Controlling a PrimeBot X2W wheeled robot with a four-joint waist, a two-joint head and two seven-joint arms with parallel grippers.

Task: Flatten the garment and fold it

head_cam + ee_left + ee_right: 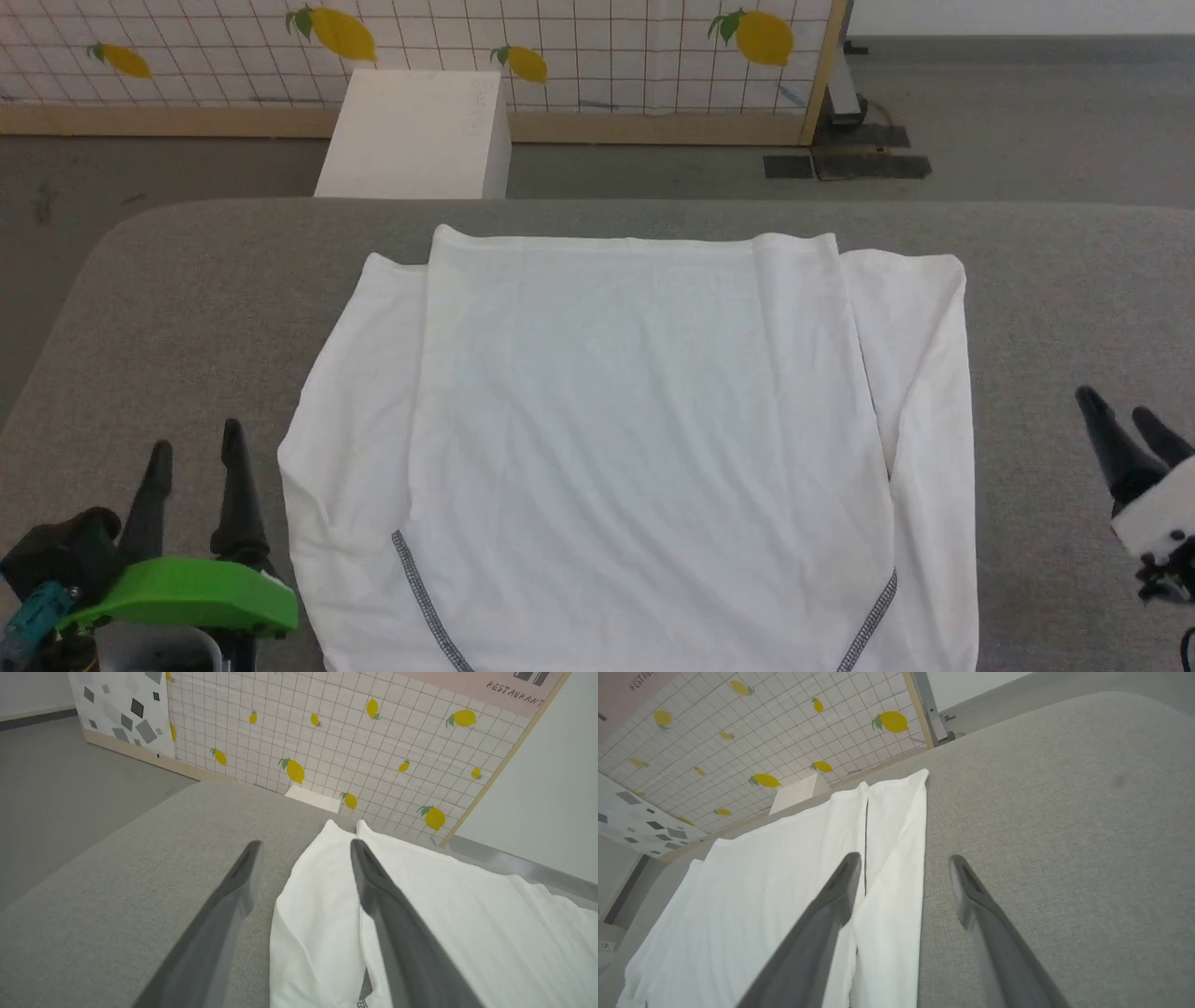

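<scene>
The left gripper [196, 437] hangs spread and empty over the grey padded table [187, 308], just beside the left edge of the white shirt [644, 420]. The shirt lies flat mid-table, with layered side strips showing along both edges. The right gripper [1113, 403], likewise parted and holding nothing, waits off the shirt's right edge. A pinch catching only the top layer would likely drag the layers apart, and uneven lifting could skew the fold.

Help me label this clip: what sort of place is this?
Probably a staged test room, not a home: a printed lemon-tile partition on a wooden frame, a grey floor, and a grey padded table carrying the white garment.
</scene>
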